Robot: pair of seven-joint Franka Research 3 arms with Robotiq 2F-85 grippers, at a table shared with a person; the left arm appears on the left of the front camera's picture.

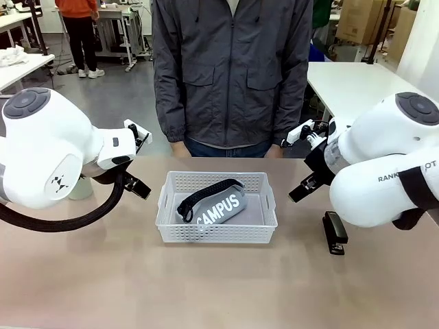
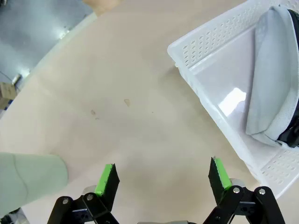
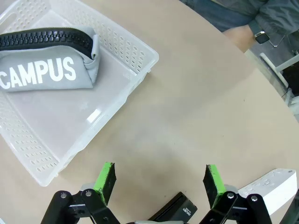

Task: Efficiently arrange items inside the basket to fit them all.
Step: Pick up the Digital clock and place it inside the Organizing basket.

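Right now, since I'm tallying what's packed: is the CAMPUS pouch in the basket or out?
In. The grey pouch lies on the floor of the white basket, inside its lattice walls.

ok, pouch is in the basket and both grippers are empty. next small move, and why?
Probably lower the right gripper onto the stapler. It lies on the table right by that arm, the jaws are open, and the basket has bare floor beside the pouch.
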